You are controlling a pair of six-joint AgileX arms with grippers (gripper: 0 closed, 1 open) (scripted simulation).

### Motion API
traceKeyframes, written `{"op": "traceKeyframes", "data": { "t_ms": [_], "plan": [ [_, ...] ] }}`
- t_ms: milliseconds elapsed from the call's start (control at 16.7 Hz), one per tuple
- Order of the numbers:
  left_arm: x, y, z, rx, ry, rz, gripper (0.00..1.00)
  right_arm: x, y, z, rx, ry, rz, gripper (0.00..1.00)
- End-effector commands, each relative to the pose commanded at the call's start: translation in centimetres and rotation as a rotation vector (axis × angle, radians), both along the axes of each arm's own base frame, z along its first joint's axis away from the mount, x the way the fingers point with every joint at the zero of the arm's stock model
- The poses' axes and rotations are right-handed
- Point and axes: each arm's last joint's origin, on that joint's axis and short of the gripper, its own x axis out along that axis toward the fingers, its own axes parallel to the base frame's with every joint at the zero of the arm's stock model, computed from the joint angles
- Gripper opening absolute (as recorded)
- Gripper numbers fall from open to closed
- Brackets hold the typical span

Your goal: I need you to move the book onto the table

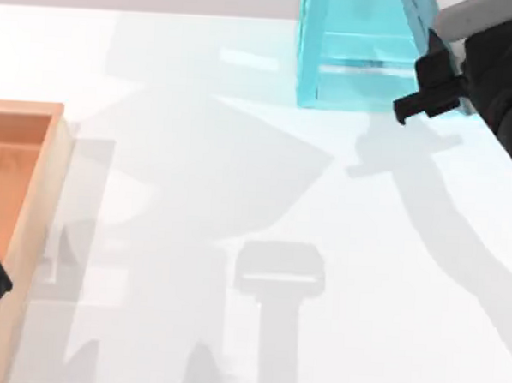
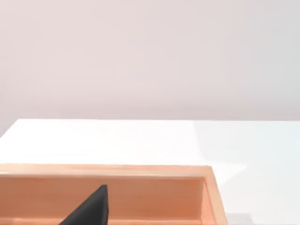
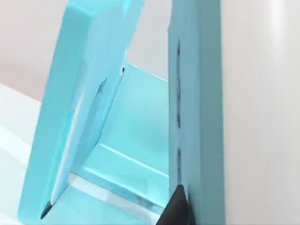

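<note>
**No readable text anywhere**

I find no words, labels, brand marks, numbers or signs to read. The white table (image 1: 236, 242) is plain, the wooden tray (image 1: 42, 180) shows bare grain, and the light blue shelf unit (image 1: 357, 68) carries no lettering on any panel I can see, from above or close up.
</note>
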Motion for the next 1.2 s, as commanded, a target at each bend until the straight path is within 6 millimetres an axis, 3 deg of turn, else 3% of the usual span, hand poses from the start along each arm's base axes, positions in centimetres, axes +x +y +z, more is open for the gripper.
{"op": "traceKeyframes", "data": {
  "t_ms": [300, 600, 840, 1200],
  "plan": [
    [0.0, 0.0, 0.0, 0.000, 0.000, 0.000, 1.00, -2.5, 9.0, -5.5, -0.536, -0.022, 0.161, 0.00],
    [0.0, 0.0, 0.0, 0.000, 0.000, 0.000, 1.00, -6.2, 15.1, -9.2, -0.949, -0.116, 0.275, 0.00],
    [0.0, 0.0, 0.0, 0.000, 0.000, 0.000, 1.00, -7.9, 17.3, -10.0, -1.096, -0.179, 0.300, 0.00],
    [0.0, 0.0, 0.0, 0.000, 0.000, 0.000, 1.00, -8.0, 17.2, -10.3, -1.106, -0.175, 0.303, 0.00]
  ]
}}
